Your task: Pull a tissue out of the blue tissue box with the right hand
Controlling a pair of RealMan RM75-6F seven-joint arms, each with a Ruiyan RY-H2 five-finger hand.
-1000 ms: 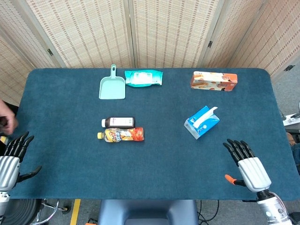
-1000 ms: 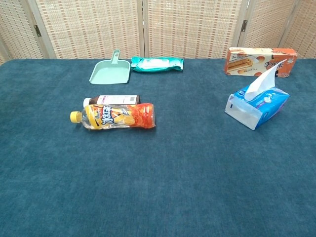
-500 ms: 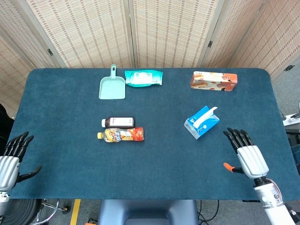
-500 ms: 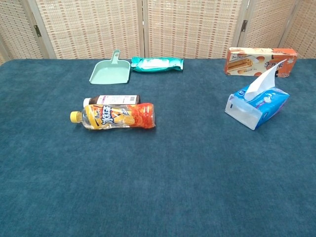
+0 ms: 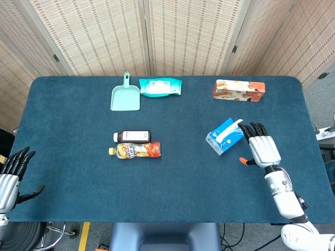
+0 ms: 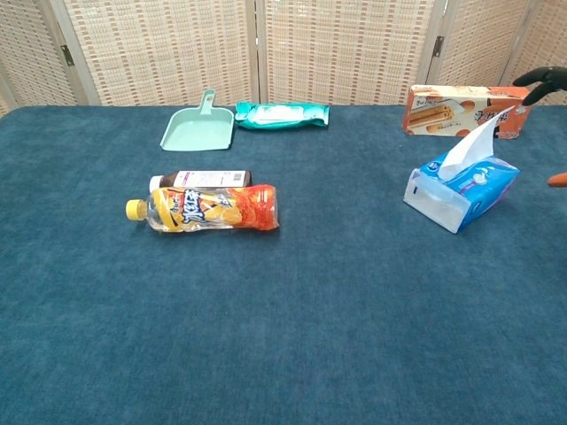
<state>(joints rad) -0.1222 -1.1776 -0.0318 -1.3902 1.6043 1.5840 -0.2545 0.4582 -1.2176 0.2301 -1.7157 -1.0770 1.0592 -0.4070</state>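
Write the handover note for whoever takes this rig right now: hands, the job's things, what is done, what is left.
Right hand: open, fingers spread, holding nothing, just to the right of the blue tissue box; only its fingertips show at the chest view's right edge.
Left hand: open, idle at the table's near left corner, far from the job.
The box lies on the right half of the table, with a white tissue standing up out of its slot.
Done: the right hand is beside the box.
Left: pinch the standing tissue with the right hand and pull it out. No grasp yet.
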